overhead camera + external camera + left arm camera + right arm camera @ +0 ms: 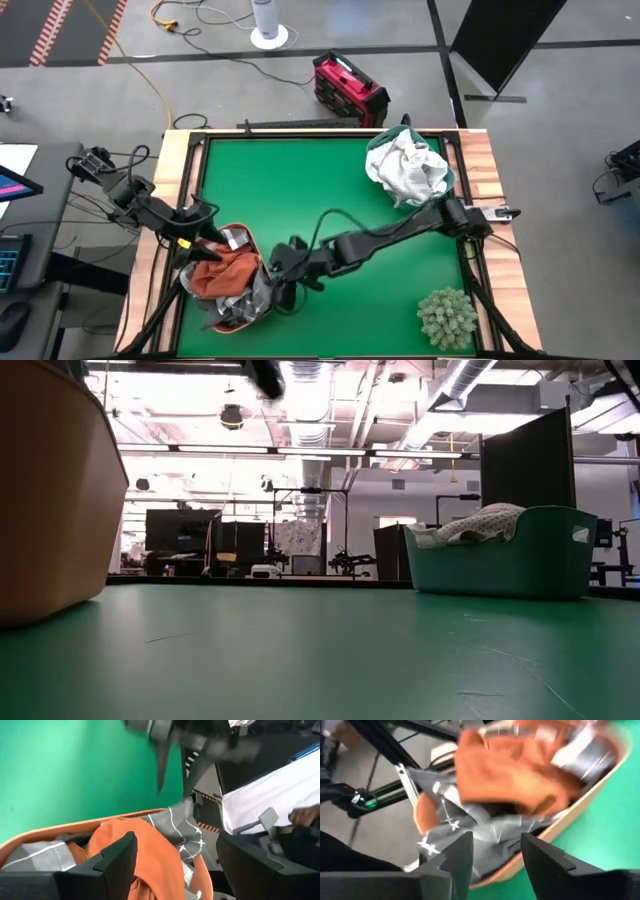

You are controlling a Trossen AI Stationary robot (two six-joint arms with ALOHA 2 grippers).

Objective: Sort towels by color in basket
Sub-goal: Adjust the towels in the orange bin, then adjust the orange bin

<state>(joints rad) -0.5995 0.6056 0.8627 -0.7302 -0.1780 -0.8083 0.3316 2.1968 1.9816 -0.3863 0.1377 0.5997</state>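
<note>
**Middle open, corners crowded**

The green table (300,190) lies bare across the frame's centre and upper left. Obstacles: teal basket (452,178) heaped with white towels (405,168) upper right, plant ball (447,317) lower right, tan basket (250,240) lower left, with both arms converging over it

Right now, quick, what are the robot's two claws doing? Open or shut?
Left gripper: open, empty, over the rust-orange towel.
Right gripper: open, empty, at the grey checked towel.
</note>
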